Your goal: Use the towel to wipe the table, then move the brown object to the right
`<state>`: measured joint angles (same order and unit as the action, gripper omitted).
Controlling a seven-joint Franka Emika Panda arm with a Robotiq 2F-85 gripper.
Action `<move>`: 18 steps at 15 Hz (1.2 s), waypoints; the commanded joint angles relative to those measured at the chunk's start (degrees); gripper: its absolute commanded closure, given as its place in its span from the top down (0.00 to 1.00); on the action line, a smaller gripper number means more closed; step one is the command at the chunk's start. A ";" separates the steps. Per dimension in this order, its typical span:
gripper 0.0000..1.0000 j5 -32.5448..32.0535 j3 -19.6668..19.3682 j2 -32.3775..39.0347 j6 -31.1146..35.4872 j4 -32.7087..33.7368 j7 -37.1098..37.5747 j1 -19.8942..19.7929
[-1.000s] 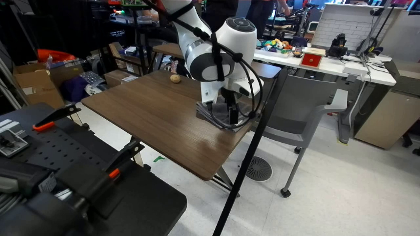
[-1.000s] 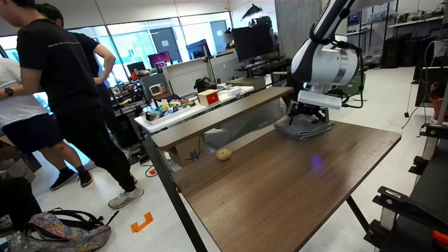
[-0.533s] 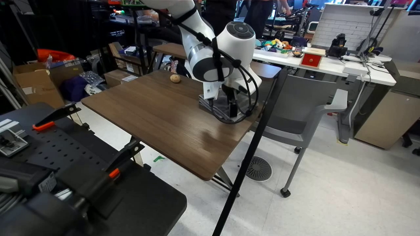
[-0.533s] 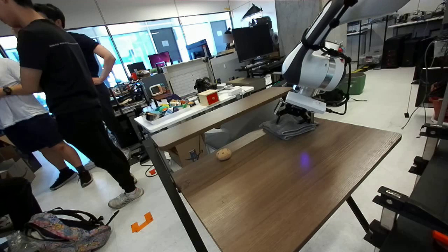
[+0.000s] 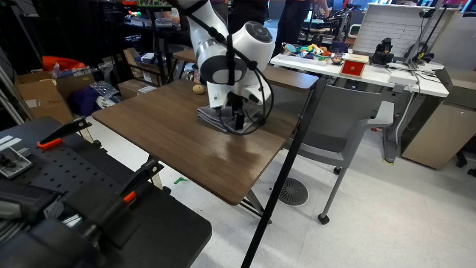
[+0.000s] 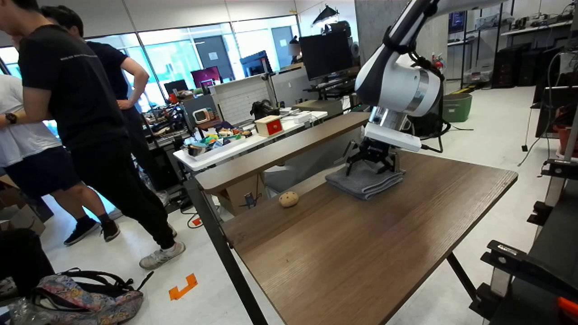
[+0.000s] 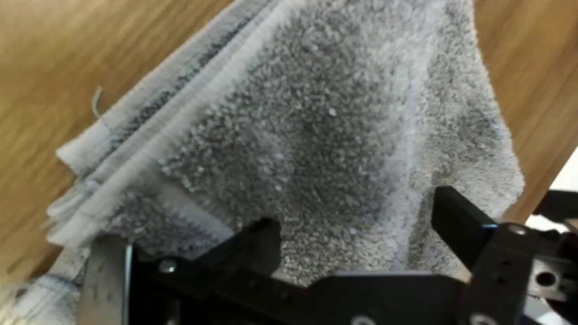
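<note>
Probably wiping is in hand: an exterior view has the towel (image 6: pixel 368 185) under the gripper (image 6: pixel 370 170), far on the table (image 6: pixel 361 243); an exterior view, the lump (image 5: pixel 199 89) left of it; the wrist view, wide-set fingers (image 7: pixel 256 246), so the next move likely wants an even, pressing sweep.

Towel (image 6: pixel 366 184): grey, short-piled, folded in layers to a roughly square shape, lying on the surface (image 6: pixel 379 243); partly hidden in every view. In the wrist view its stacked edges run diagonally at left, a loose thread projects beyond them, and a pale ridge runs down its right part. Brown object (image 6: pixel 289 199): a small, rounded, tan lump with dark spots, resting near one long edge of the surface, apart from the towel. Surface: rectangular, brown, wood-grained, its visible corners rounded.
</note>
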<state>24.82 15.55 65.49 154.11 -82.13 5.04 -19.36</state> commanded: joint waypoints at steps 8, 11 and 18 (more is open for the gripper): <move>1.00 -0.19 -6.31 -8.96 -9.42 -18.04 -1.69 2.57; 1.00 -1.50 -13.39 -9.36 -10.42 -17.21 2.47 4.08; 1.00 -5.15 -20.09 -10.36 -13.32 -18.37 3.85 4.00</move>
<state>21.28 -3.66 53.94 141.92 -99.59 9.13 -15.80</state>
